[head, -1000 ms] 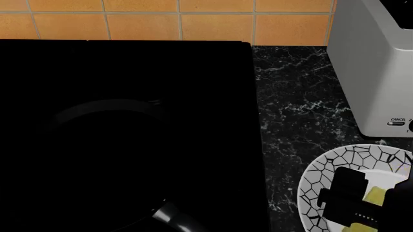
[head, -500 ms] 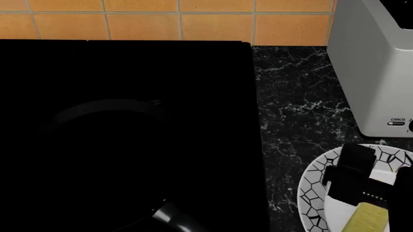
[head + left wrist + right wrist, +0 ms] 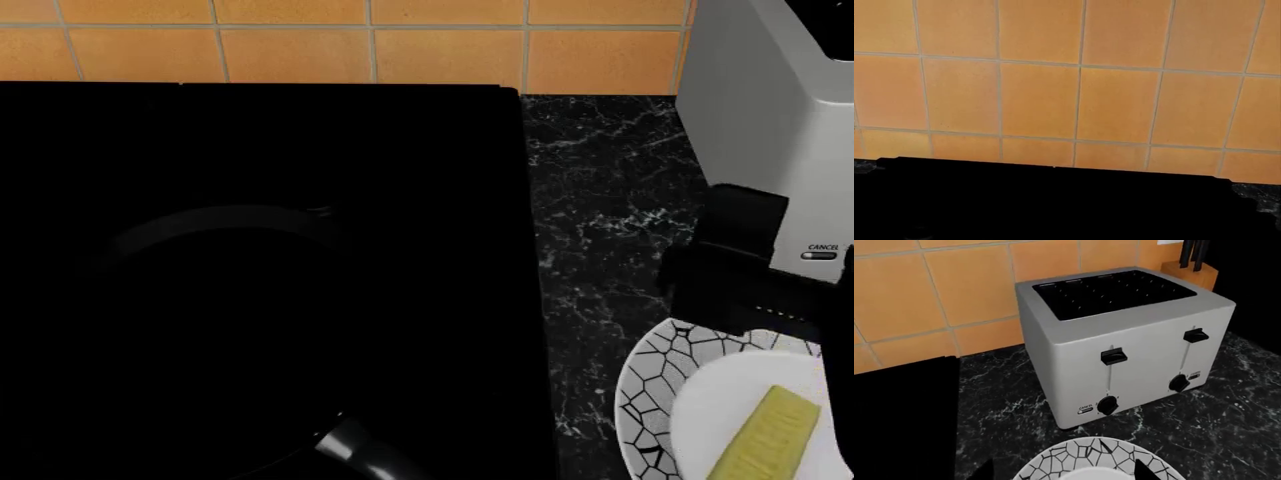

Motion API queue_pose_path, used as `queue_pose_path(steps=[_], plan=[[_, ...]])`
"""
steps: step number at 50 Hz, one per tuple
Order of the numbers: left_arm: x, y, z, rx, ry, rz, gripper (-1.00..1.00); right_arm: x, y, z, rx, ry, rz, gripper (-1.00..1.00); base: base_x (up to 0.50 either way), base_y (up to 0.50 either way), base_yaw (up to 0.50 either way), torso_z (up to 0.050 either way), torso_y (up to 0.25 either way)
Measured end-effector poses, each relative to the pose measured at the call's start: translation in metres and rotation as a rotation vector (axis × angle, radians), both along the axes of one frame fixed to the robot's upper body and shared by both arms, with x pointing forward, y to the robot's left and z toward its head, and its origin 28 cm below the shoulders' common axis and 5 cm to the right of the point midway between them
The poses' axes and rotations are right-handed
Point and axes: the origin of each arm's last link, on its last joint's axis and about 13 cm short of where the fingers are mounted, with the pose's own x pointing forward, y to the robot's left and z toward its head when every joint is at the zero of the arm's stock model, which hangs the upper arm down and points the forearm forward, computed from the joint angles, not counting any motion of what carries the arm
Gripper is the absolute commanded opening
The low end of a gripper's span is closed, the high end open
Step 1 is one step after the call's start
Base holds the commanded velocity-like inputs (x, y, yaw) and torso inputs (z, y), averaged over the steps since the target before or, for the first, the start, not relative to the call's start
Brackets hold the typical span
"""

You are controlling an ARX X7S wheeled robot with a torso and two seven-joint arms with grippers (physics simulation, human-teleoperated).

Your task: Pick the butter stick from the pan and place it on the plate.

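From the left wrist, there is only a wall of orange tiles [image 3: 1081, 95] and, below it, the flat black stove [image 3: 1054, 205]. A little bit of dark speckled counter [image 3: 1262, 196] shows at both ends of the stove. The left gripper is not in this picture, so nothing can be said about its fingers.

From the head, the black stove [image 3: 267, 200] fills most of the picture. The pan [image 3: 214, 320] sits on it and is very hard to see; only a faint curved edge shows, and its grey handle [image 3: 367, 455] sticks out toward the near edge. The dark marble counter [image 3: 601, 250] lies to the right of the stove. On the counter, near the right corner, is the plate [image 3: 647, 400] with black crack lines on its rim. The butter stick [image 3: 763, 438] lies on the white middle of the plate, tilted. The right gripper [image 3: 747, 275] is a dark shape hanging above the far edge of the plate, in front of the grey toaster [image 3: 767, 130]. It holds nothing, and it does not touch the butter. I cannot tell how wide its fingers stand.

From the right wrist, the toaster [image 3: 1121, 340] stands on the counter against the tiles, with knobs and levers on its front. The plate's rim [image 3: 1087, 457] peeks in close to the camera.
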Motion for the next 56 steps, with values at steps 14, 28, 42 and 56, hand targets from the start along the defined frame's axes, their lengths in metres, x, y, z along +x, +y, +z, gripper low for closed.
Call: queue_pose_path(steps=[14, 28, 42, 56], plan=[[0.0, 0.0, 0.0, -0.001, -0.001, 0.0, 1.0, -0.016, 0.011, 0.017, -0.036, -0.102, 0.062, 1.0, 0.0, 0.0, 0.0, 0.0, 0.0], [-0.001, -0.001, -0.001, -0.001, -0.001, 0.0, 1.0, -0.038, 0.032, 0.034, -0.097, -0.234, 0.165, 1.0, 0.0, 0.0, 0.0, 0.0, 0.0], [0.0, -0.001, -0.002, -0.001, 0.002, 0.0, 1.0, -0.053, 0.051, 0.042, -0.151, -0.341, 0.274, 1.0, 0.0, 0.0, 0.0, 0.0, 0.0], [0.001, -0.001, -0.004, 0.001, 0.007, 0.002, 1.0, -0.063, 0.067, 0.041, -0.216, -0.428, 0.374, 1.0, 0.0, 0.0, 0.0, 0.0, 0.0]])
